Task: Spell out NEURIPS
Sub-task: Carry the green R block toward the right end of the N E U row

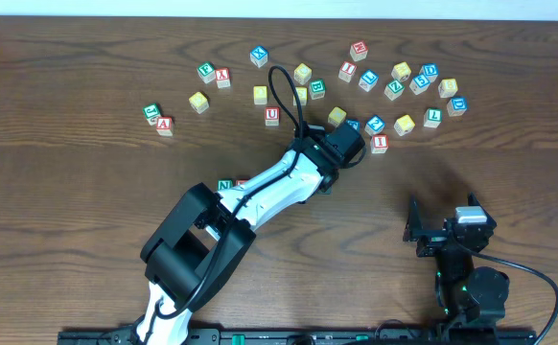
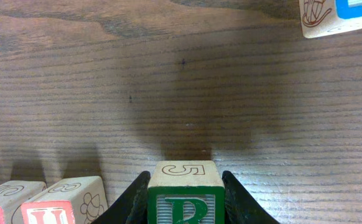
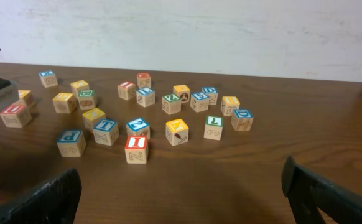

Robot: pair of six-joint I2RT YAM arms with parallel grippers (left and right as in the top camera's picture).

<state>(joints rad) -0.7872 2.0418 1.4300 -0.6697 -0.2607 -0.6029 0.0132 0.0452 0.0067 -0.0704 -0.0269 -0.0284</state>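
Dark wooden surface lies under the R block (image 2: 184,208), pinched at its side faces by the left gripper (image 2: 184,183) right of a red-lettered block (image 2: 44,214); light, rigid, smooth wood probably suits that flat-sided hold.

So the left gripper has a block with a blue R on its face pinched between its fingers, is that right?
Not quite. The left gripper does have the block pinched, but the R on its face is green, not blue. The left wrist view shows it.
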